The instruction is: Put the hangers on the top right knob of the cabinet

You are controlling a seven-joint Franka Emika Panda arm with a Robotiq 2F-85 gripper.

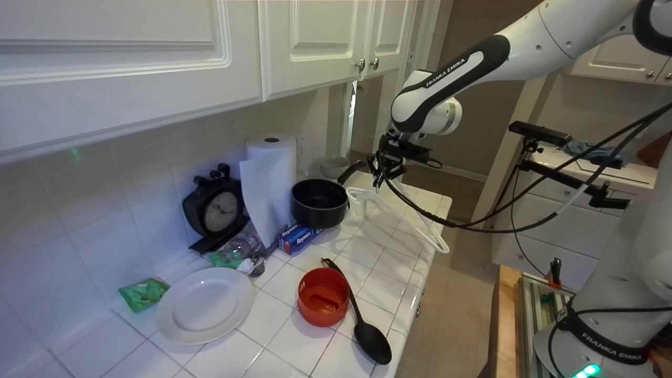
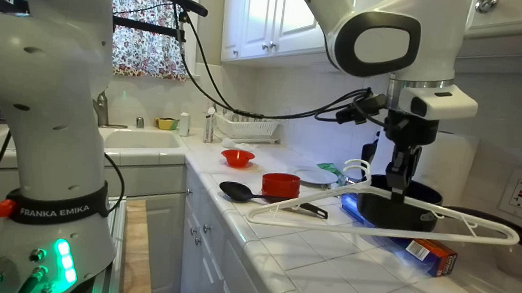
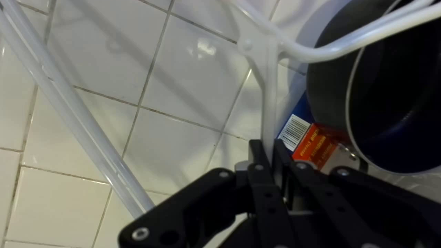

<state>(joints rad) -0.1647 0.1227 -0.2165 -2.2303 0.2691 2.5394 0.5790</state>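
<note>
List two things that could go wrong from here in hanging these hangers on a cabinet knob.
The gripper pinches the hangers off to one side of their hooks, so they may swivel or slip. In the wrist view the hooks overlap the black pot, so they might snag on it.

Thin white hangers (image 3: 269, 96), tilted, aloft
</note>
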